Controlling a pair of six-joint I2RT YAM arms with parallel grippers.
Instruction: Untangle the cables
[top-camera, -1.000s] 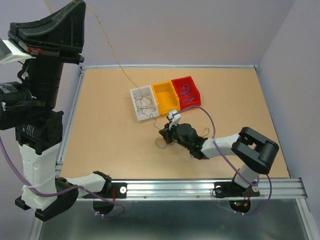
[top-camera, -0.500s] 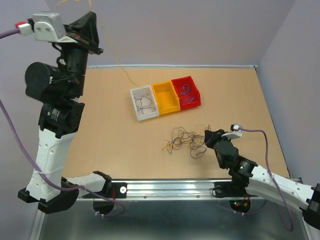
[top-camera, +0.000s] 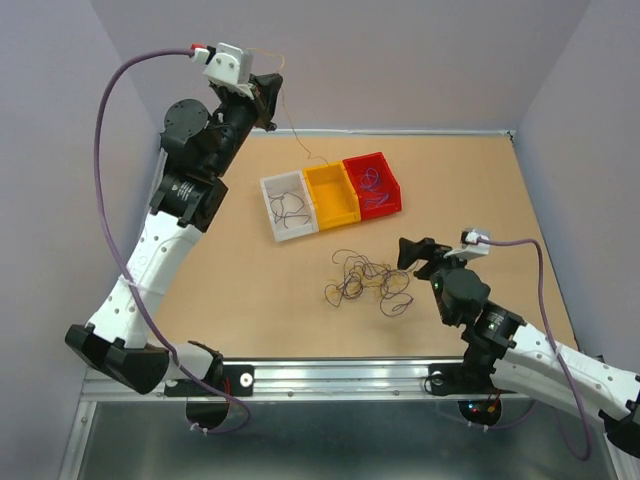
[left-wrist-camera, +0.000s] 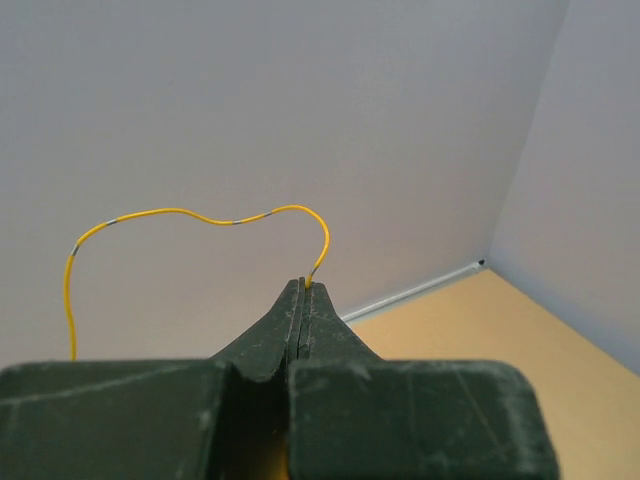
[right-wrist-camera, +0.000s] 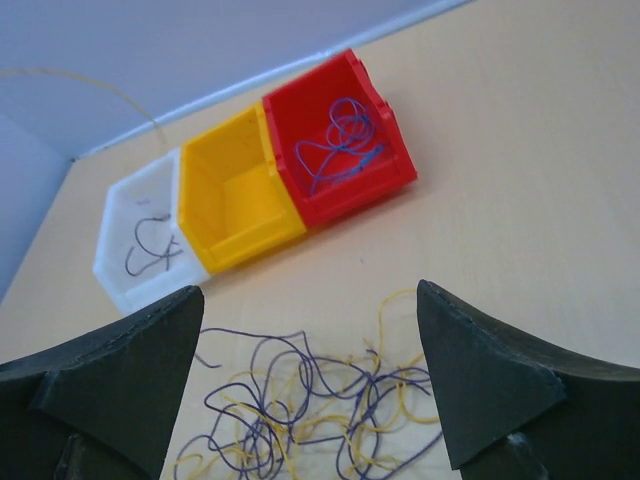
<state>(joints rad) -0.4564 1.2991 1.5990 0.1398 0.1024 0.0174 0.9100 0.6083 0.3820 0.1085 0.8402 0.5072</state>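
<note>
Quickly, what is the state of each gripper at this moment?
Left gripper: closed, pinching a yellow wire.
Right gripper: open, holding nothing.

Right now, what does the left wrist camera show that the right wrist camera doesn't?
Only left wrist: the left gripper pinched shut on a yellow wire end. Only right wrist: the open right gripper, the tangle of wires, a white bin, yellow bin and red bin. Both: table, wall, and that wire, faintly.
</note>
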